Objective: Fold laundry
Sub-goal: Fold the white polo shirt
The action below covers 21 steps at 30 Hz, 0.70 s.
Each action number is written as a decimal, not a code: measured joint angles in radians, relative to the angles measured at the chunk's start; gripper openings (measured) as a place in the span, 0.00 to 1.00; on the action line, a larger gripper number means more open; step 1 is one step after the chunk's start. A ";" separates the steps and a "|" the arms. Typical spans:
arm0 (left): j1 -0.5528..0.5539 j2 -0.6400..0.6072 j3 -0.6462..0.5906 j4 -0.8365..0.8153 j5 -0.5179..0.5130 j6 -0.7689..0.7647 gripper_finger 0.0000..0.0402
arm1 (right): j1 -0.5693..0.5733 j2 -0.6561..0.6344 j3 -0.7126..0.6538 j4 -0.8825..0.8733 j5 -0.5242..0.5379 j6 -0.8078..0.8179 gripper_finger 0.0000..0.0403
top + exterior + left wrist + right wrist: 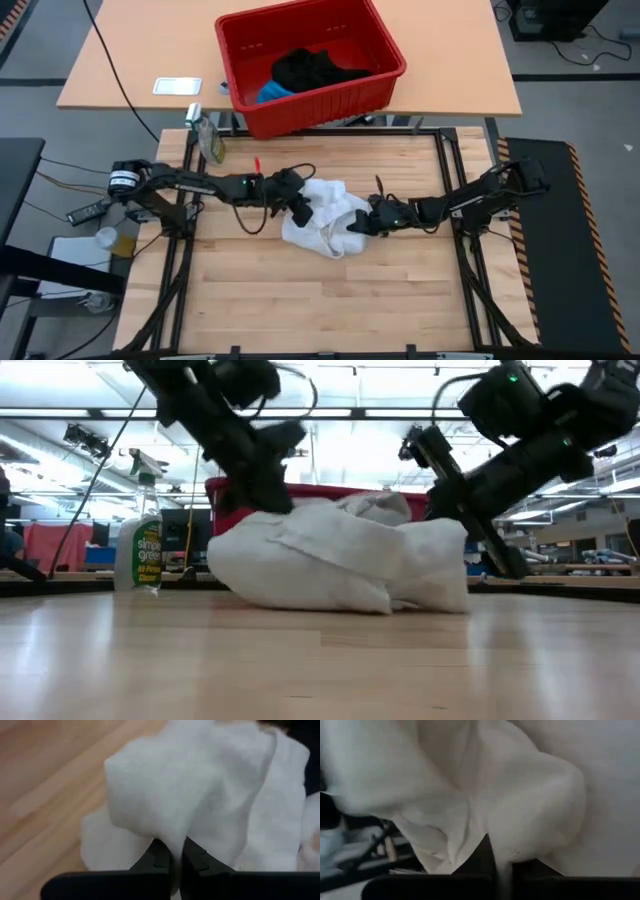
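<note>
The white garment (325,220) lies bunched in a heap on the middle of the wooden table. My left gripper (298,210) is shut on its left side, and my right gripper (360,222) is shut on its right side. In the low view the heap (340,560) rests on the table between the two arms. The black garment (315,68) and the blue garment (272,93) lie in the red basket (385,85) beyond the table's far edge. My left gripper pinches a raised fold of the white garment (175,837) between its two fingers, slanting down from the table's left. The cloth bulges up slack beyond the fingers, and the heap rests on the table. My right gripper pinches a fold at the garment's right side (502,851) between its two fingers, slanting down from the table's right. The cloth is slack and creased, with its bulk on the table.
The red basket stands on a second table behind mine. A green spray bottle (207,135) stands at the far left corner, with a small red thing (257,163) near it. Bare wood (320,300) stretches along the near side.
</note>
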 joint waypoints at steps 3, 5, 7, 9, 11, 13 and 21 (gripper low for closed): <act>0.031 0.043 -0.003 0.009 0.036 0.007 0.02 | -0.005 0.008 -0.063 0.085 0.001 0.056 0.04; 0.050 0.077 -0.003 0.008 0.062 0.011 0.02 | -0.011 0.027 -0.094 0.116 0.002 0.082 0.04; 0.061 0.123 -0.001 0.040 0.096 0.023 0.02 | -0.017 0.033 -0.118 0.120 0.008 0.082 0.06; 0.072 0.154 -0.004 0.043 0.101 0.046 0.02 | -0.024 0.048 -0.123 0.128 0.020 0.074 0.08; 0.073 0.176 -0.001 0.083 0.101 0.069 0.04 | -0.032 0.049 -0.126 0.135 0.022 0.049 0.13; 0.075 0.173 -0.004 0.082 0.105 0.096 0.07 | -0.037 0.051 -0.120 0.134 0.025 0.026 0.18; 0.083 0.081 -0.003 0.050 0.106 0.181 0.34 | -0.055 0.027 -0.111 0.116 -0.063 -0.033 0.42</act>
